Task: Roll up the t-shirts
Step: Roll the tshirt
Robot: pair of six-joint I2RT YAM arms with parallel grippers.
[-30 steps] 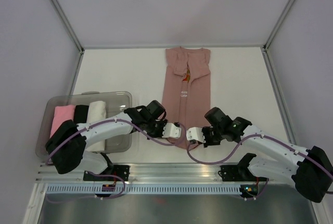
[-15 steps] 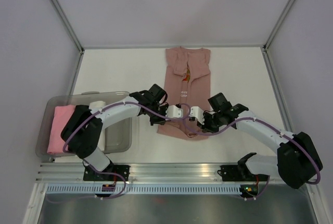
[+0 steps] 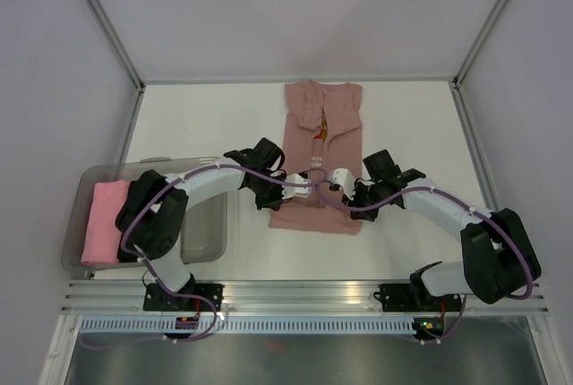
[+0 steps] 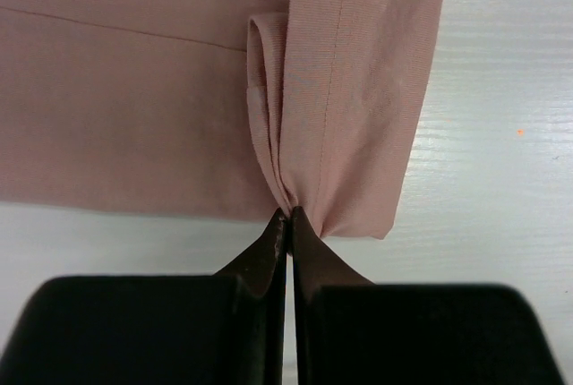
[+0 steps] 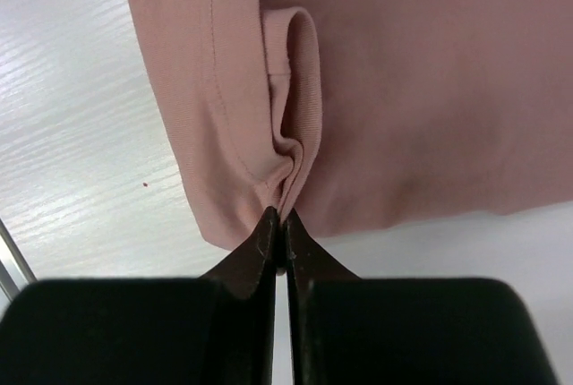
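Note:
A dusty-rose t-shirt (image 3: 320, 121) lies folded into a long strip in the middle of the table, collar at the far end. Its near end is doubled back, with the fold line (image 3: 315, 224) nearest the arms. My left gripper (image 3: 307, 183) is shut on the hem's left part, and the cloth bunches at its tips (image 4: 288, 215). My right gripper (image 3: 333, 183) is shut on the hem's right part, which bunches the same way (image 5: 283, 217). The two grippers are close together over the shirt. In the wrist views the shirt (image 4: 161, 107) (image 5: 430, 81) lies flat beyond the tips.
A clear plastic bin (image 3: 199, 164) stands at the near left with a pink rolled bundle (image 3: 103, 219) in it; my left arm crosses over the bin. White table (image 3: 206, 121) surrounds the shirt. Frame posts stand at the far corners and a metal rail (image 3: 295, 295) runs along the near edge.
Both grippers have moved away from the near edge, carrying the shirt's hem up over its body. The near end is now doubled over and the arms are stretched further out.

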